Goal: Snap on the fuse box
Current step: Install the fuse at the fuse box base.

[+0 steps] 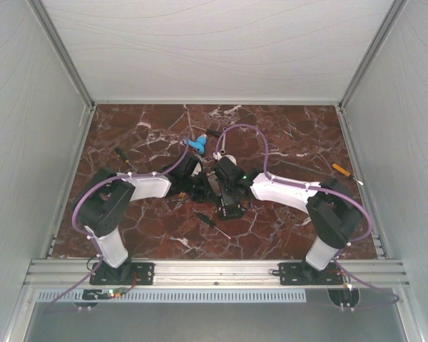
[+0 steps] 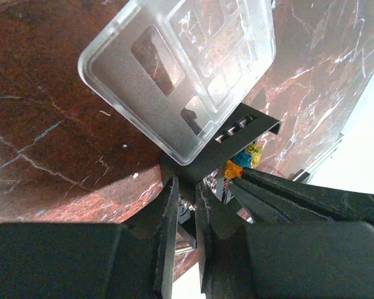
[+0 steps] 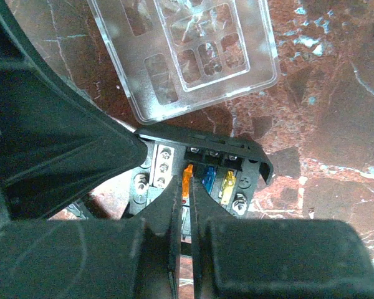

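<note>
Fuse box sits mid-counter, between the two arms, with its slots and an orange fuse exposed. A screwdriver lies on the near side of it.

Clear lid is not seated. It stands tilted up from one edge of the box; hinged or loose, cannot tell.

Left tool is pinched shut on a corner wall of the box, probably to steady it.

Right tool is closed, tips pinching the fuse.

Judgement: the lid must swing down before any pressing.

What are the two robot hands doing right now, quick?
Left gripper: closed, pinching the fuse box by its edge.
Right gripper: closed, pinching the orange fuse in the box.
</note>
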`<action>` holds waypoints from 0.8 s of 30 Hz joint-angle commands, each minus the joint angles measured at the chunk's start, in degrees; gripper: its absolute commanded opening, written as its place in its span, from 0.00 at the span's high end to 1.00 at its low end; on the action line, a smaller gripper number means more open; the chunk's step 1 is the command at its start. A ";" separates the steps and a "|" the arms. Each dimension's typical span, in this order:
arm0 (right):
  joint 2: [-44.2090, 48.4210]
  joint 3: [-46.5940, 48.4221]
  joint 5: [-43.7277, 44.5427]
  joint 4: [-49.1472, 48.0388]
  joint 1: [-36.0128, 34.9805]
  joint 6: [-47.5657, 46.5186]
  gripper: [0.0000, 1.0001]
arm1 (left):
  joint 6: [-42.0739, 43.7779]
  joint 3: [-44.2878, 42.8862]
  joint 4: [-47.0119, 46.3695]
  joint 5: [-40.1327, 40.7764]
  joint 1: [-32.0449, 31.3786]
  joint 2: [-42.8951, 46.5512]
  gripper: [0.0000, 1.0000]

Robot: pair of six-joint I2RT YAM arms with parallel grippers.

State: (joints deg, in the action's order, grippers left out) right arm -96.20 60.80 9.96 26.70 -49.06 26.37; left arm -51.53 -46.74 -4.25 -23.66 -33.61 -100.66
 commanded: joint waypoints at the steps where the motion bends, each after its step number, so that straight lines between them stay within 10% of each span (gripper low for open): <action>1: -1.33 -2.24 -1.46 1.90 0.11 -2.35 1.00 | 1.21 -1.18 2.26 5.84 -0.19 0.28 0.90; 24: -4.19 -5.62 0.69 3.89 1.00 -10.30 1.00 | -2.45 2.28 5.37 8.18 -2.52 3.90 0.96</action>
State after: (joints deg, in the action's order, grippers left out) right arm -95.22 58.41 10.24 23.49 -48.95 19.66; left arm -54.02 -45.43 -2.42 -16.27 -36.05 -97.49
